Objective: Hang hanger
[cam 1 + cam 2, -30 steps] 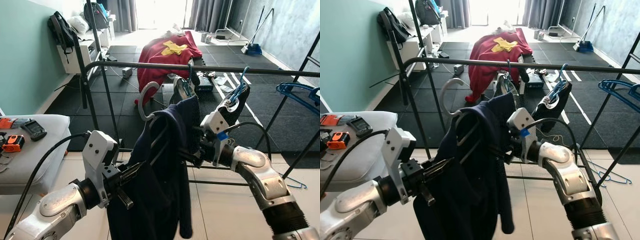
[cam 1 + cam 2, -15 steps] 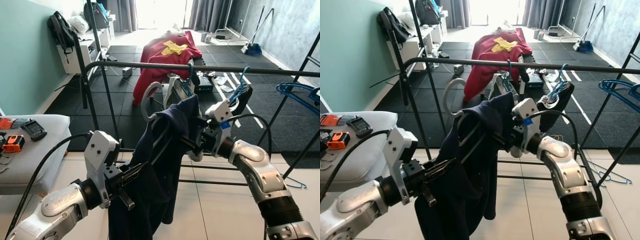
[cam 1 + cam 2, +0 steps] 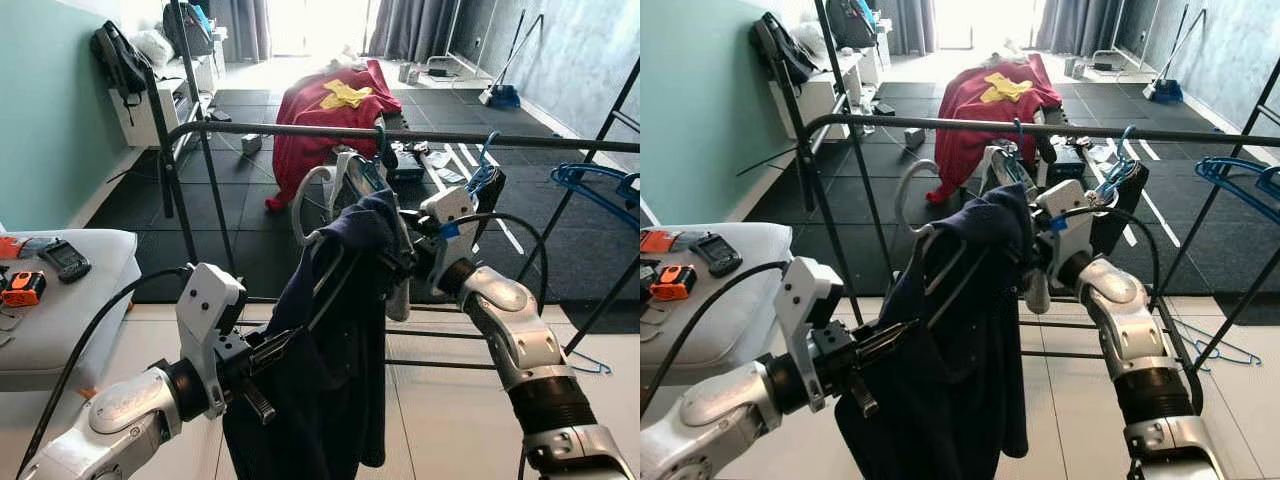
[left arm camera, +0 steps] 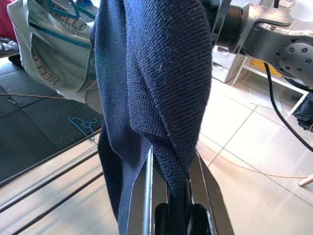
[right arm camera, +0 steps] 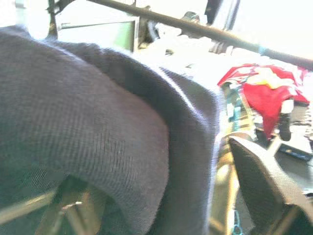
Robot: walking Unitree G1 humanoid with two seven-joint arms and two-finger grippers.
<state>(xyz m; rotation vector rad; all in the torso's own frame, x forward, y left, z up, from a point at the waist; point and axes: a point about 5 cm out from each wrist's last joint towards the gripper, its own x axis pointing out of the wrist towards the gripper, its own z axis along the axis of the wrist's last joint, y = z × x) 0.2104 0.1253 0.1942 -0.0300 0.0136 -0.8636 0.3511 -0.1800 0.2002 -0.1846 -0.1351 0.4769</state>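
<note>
Black rail [image 3: 300, 131] waiting beyond both tools: left tool [image 4: 171, 196] pinching sweater [image 3: 335, 350], right tool [image 3: 400, 262] open at sweater's shoulder, hook needing lifting over.

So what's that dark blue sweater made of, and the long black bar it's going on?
The navy sweater looks like knitted yarn, maybe wool or cotton: the left wrist view shows fine ribbed stitches and a soft, matte, slightly fuzzy surface. The clothes rack bar looks like metal tube painted black: it is thin, straight and round, with a dull sheen along its top.
</note>
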